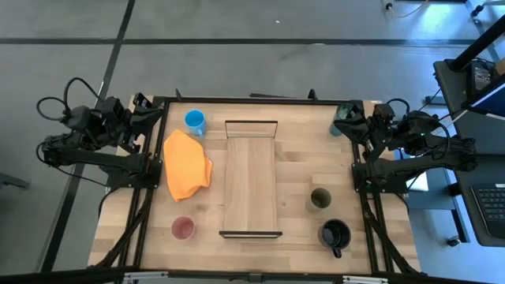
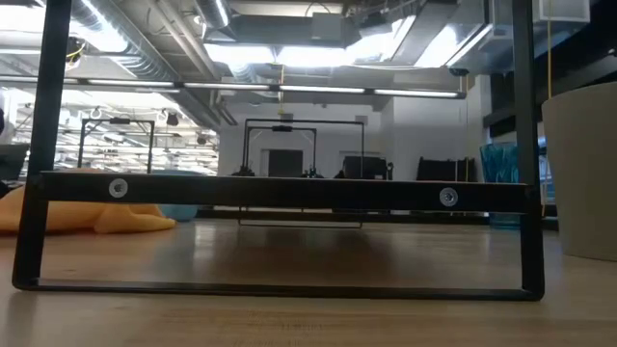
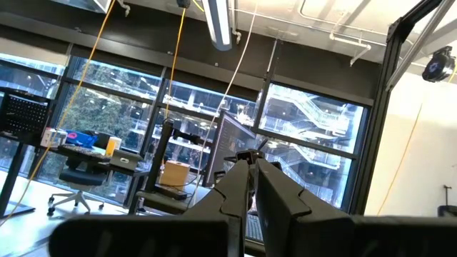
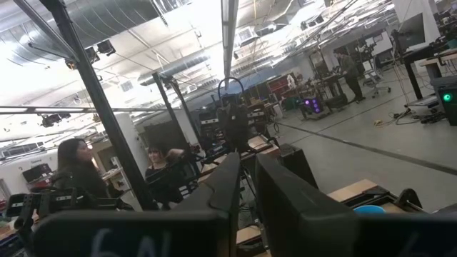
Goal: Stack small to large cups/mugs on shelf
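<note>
Mid-table, overhead: I see the shelf (image 1: 251,177), a long pale-wood plank with thin black end frames, nothing on it.
Left of shelf: bright blue mug (image 1: 195,121) far, crumpled orange cloth (image 1: 185,164) beside it, pink cup (image 1: 183,229) near.
Right of shelf: olive-green cup (image 1: 320,198), glossy black mug (image 1: 334,233) nearer, handle toward me.
Teal tumbler (image 1: 342,118): half hidden overhead at the far right corner; the low view shows it ribbed and translucent.
Left gripper (image 3: 252,165): parked off the left edge, fingers nearly together, holding nothing.
Right gripper (image 4: 248,160): parked over the far right corner, likewise empty.
Right wrist only: three people (image 4: 71,171) in the room beyond.
</note>
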Tool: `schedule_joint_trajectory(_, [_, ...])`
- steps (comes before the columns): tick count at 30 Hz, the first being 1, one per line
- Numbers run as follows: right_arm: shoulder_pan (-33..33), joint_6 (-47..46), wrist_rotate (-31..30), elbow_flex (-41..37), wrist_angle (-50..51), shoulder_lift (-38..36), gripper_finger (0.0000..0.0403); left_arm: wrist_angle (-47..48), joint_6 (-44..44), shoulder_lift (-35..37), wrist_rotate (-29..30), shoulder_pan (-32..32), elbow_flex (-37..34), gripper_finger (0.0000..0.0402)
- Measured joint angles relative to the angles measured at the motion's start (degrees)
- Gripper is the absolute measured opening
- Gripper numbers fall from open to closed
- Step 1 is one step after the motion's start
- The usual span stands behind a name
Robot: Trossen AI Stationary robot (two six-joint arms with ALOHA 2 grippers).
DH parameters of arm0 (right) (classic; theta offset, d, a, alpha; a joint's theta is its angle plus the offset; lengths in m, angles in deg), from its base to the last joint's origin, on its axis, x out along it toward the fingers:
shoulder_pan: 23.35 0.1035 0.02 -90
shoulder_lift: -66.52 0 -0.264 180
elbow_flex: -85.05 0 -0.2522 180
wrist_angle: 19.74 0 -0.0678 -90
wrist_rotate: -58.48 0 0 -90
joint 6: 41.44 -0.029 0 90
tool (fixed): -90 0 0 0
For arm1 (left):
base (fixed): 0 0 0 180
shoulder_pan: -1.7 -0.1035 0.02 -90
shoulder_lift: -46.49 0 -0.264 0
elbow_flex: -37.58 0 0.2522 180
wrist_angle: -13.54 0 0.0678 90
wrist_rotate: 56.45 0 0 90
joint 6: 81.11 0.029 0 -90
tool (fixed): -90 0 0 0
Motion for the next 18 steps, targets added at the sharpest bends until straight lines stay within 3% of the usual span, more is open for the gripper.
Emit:
schedule_joint_trajectory(8, [0.0, -0.2, 0.0, 0.0, -0.5, 0.0, 0.0050, 0.0, 0.0, 0.0, 0.0, 0.0, 0.0, 0.0022])
schedule_joint_trajectory(18, [0.0, -3.5, -3.4, 0.0, -12.5, -0.1, 0.0050, 0.0, 0.0, 0.0, 0.0, 0.0, 0.0, 0.0022])
